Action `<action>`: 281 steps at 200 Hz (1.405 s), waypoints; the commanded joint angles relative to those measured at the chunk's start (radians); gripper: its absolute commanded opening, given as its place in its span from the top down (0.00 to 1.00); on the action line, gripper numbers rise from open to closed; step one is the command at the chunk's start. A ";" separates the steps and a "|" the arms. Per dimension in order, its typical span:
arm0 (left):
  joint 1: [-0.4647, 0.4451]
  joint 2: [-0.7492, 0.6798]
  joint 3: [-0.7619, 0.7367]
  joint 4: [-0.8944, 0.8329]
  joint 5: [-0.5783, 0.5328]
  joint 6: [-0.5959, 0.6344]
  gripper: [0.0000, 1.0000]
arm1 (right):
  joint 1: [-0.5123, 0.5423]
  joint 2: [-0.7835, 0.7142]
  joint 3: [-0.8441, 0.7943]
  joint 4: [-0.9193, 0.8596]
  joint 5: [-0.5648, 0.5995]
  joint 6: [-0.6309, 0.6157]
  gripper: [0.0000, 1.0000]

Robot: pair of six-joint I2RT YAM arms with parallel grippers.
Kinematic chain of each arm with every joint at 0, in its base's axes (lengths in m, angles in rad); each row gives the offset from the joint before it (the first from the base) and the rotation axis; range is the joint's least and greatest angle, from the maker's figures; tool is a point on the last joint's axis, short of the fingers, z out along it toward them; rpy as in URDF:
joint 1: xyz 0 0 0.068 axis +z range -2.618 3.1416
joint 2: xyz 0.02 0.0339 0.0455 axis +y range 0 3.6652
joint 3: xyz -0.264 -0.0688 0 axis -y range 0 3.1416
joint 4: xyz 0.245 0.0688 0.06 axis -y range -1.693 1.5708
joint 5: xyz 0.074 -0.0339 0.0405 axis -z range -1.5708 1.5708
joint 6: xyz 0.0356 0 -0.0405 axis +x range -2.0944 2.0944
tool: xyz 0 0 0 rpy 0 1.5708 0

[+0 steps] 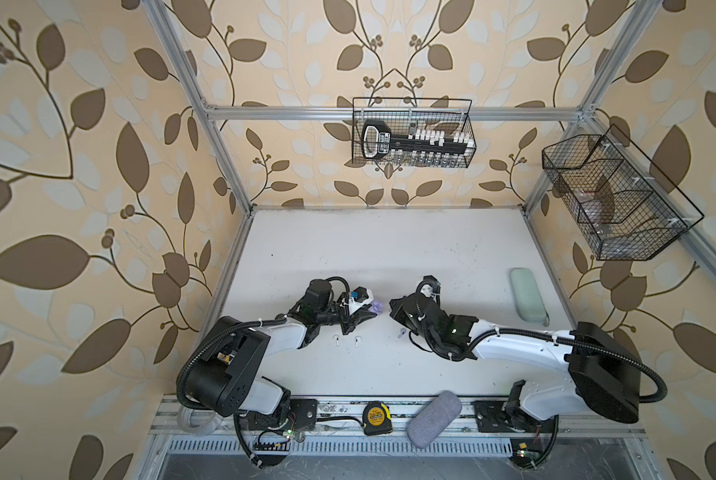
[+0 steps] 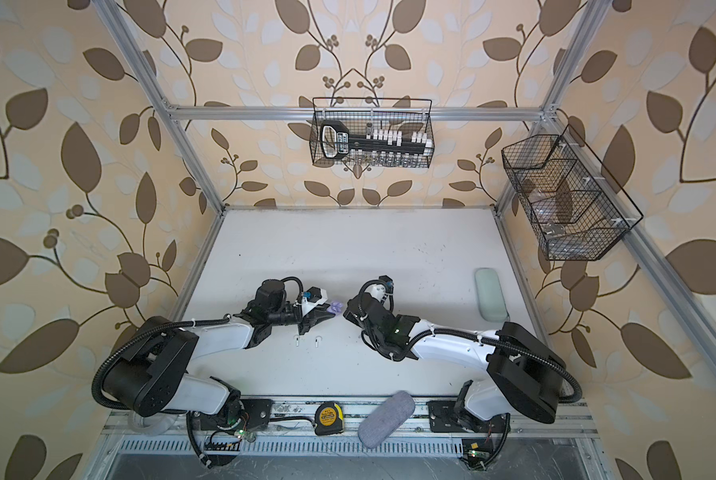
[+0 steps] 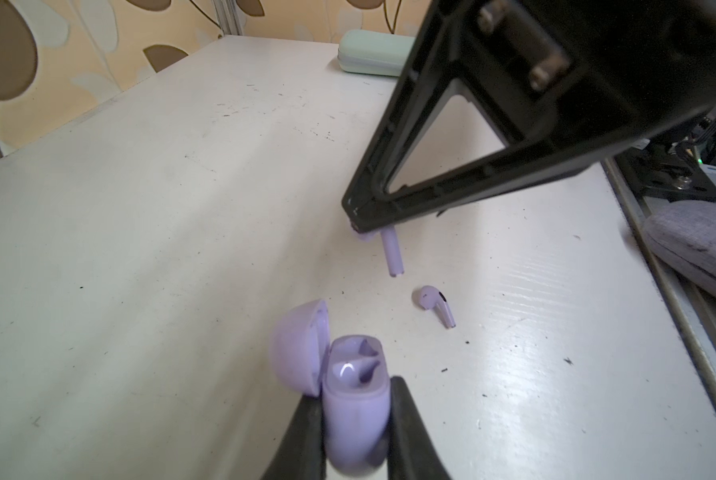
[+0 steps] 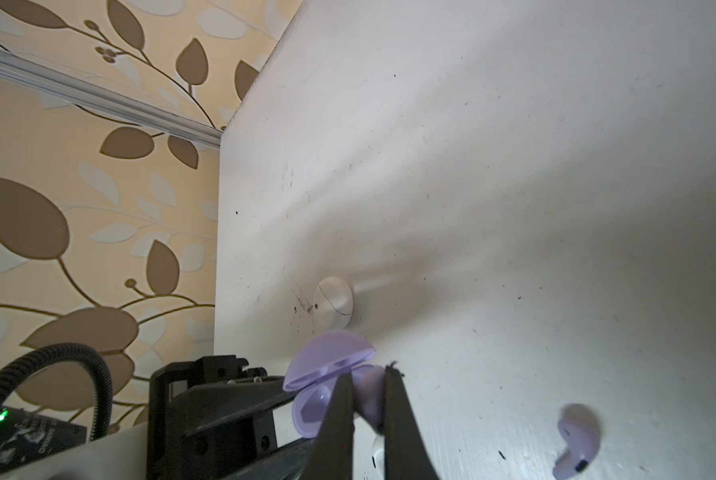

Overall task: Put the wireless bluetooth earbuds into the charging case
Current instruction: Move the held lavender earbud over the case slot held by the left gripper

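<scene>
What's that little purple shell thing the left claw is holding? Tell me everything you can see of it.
The lavender charging case is a small rounded shell of smooth, glossy-looking plastic. Its domed lid stands hinged open to one side, baring two moulded wells, both empty. The left gripper pinches its lower body between black fingers. Whether it rests on the white table cannot be told. The lavender earbud in the right gripper hangs apart from it.
</scene>
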State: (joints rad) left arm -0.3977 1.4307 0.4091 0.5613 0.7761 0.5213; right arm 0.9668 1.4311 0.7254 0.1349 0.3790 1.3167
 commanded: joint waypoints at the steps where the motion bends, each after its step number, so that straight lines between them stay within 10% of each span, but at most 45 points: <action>1: 0.010 0.000 -0.009 0.045 0.008 -0.001 1.00 | 0.007 0.021 -0.007 0.022 0.026 0.050 0.90; 281: 0.017 0.000 -0.029 0.114 -0.015 -0.034 1.00 | 0.034 0.147 0.003 0.226 -0.003 0.121 0.90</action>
State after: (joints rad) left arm -0.3908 1.4319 0.3866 0.6167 0.7502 0.4938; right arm 0.9894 1.5574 0.7254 0.3367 0.3786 1.4097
